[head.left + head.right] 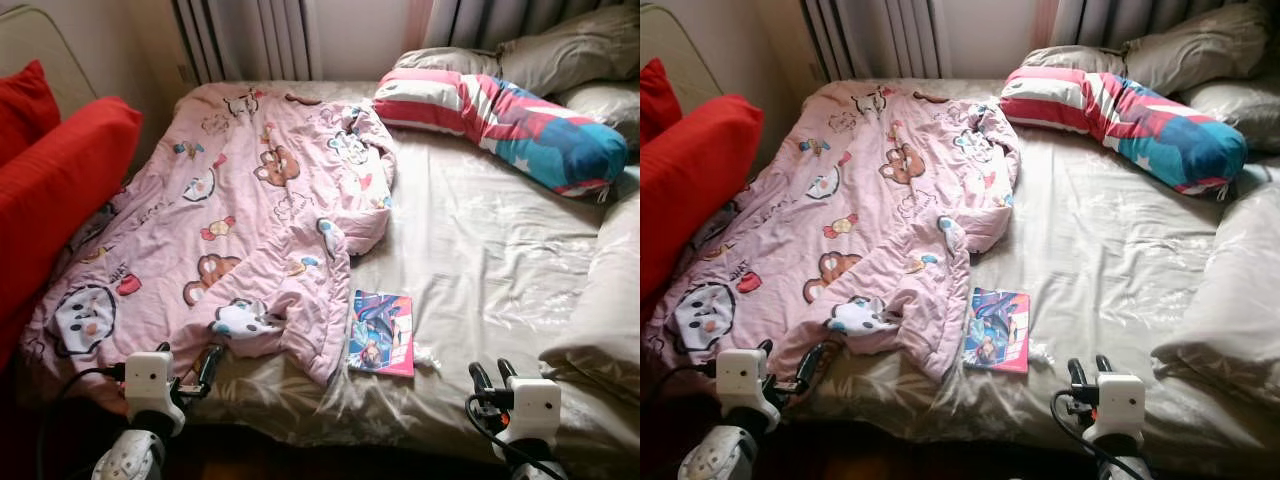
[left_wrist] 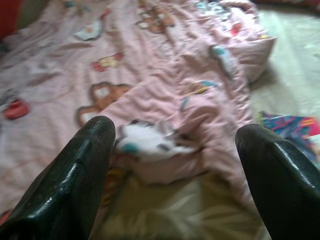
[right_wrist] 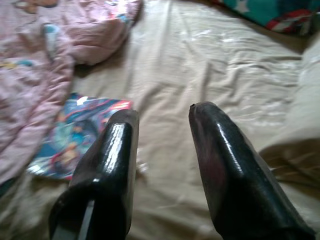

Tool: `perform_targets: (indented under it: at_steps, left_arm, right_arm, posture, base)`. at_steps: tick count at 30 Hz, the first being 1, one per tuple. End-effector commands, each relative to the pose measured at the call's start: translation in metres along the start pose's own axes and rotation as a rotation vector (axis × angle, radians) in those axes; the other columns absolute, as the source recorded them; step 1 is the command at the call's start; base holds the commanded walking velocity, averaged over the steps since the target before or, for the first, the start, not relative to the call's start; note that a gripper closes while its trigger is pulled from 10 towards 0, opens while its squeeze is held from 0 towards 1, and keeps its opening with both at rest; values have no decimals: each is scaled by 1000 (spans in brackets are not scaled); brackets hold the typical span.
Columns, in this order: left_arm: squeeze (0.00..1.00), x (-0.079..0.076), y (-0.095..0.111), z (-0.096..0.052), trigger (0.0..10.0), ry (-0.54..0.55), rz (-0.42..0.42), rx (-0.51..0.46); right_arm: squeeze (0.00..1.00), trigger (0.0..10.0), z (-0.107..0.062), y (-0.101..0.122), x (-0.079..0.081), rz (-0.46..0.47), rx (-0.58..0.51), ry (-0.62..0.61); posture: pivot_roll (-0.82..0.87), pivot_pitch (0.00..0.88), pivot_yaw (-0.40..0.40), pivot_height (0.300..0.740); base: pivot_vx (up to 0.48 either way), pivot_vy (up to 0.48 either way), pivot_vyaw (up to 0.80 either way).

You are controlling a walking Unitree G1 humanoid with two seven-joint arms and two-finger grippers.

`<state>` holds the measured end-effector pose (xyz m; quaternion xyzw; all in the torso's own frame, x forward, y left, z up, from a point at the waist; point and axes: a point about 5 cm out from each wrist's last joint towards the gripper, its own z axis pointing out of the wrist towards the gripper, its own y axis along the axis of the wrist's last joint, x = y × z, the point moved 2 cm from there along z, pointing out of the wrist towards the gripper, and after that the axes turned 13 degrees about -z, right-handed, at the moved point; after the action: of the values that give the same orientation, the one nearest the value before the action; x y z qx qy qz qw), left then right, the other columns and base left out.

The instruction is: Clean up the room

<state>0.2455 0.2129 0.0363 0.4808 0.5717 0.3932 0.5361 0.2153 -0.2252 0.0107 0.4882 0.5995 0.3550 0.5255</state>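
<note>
— So where's the pink blanket (image 1: 250,220)?
— Spread rumpled over the left half of the bed (image 1: 480,260), its near corner bunched just ahead of the left gripper (image 1: 190,368), whose fingers are spread wide, apart from the cloth.
— And the comic book (image 1: 382,332)?
— Flat on the beige sheet, touching the blanket's edge, ahead and left of the right gripper (image 1: 492,376); its fingers stand slightly parted, holding nothing.
— Beyond?
— A striped bolster (image 1: 500,120) near the grey pillows (image 1: 560,55); red cushions (image 1: 55,190) at left.
</note>
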Motion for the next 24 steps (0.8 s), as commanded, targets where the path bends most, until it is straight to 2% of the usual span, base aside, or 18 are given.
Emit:
perform_targets:
  at_steps: [1,15,24]
  left_arm:
    - [0,9,4,-1,10000,28,20,-4]
    - [0,2,10,3,10000,20,6,-28]
    - [0,1,11,4,10000,18,7,-32]
  right_arm:
    - [0,10000,2,2,3,23,-4,-1]
    - [0,10000,5,6,4,27,-6,1]
    - [0,10000,7,0,3,24,43,-17]
  posture:
    - [-93,145,34,740]
    - [-91,156,33,740]
    - [-88,166,33,725]
  base:
    - [0,0,0]
    - [0,0,0]
    - [0,0,0]
